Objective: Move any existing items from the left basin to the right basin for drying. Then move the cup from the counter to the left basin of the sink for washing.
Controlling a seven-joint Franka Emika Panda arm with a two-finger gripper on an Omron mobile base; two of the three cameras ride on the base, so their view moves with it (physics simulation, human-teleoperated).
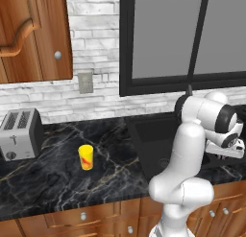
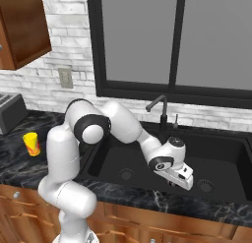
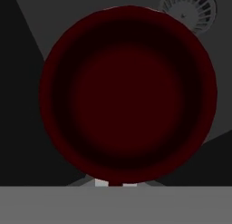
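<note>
A round dark red item [image 3: 129, 94], hollow like a small bowl, takes up most of the hand view. My gripper [image 3: 115, 183] is shut on its handle. In the right base view the gripper [image 2: 181, 180] hangs low in the black sink [image 2: 231, 138], just right of the middle, over the right basin [image 2: 221, 163]. That basin's drain [image 3: 188, 10] shows past the red item. The left basin [image 2: 110, 158] lies to the left, with its own drain [image 2: 126, 174]. On the marble counter [image 1: 53, 178], far to the left, the yellow cup [image 1: 86, 157] stands upright.
A silver toaster [image 1: 20, 134] stands at the counter's far left. The thin black faucet [image 2: 160, 109] rises behind the sink, with a small dispenser [image 2: 175, 121] beside it. A wooden wall cabinet [image 1: 33, 34] hangs at upper left, above a white brick wall and next to a dark window.
</note>
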